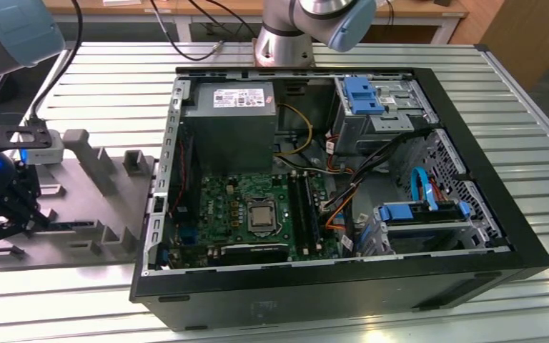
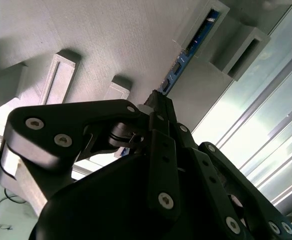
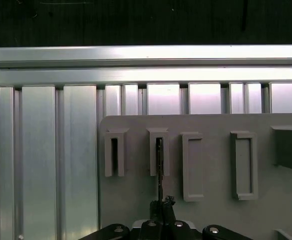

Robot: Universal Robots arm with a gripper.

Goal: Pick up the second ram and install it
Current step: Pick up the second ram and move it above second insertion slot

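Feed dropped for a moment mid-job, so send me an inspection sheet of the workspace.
Surface: ribbed metal table, carrying a grey tray and an open computer case.
Job's things: second ram stands edge-on in a tray slot, not yet lifted out.
Clutter: nothing seen.
Grippers: gripper at the ram's near end, over the tray.
Cables: black cables on the table near the arm's base; wiring inside the case.
Surroundings: wooden benches beyond the table.

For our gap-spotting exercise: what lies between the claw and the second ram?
Nothing: in the first wrist view the claw meets the second ram, slotted in the grey tray.
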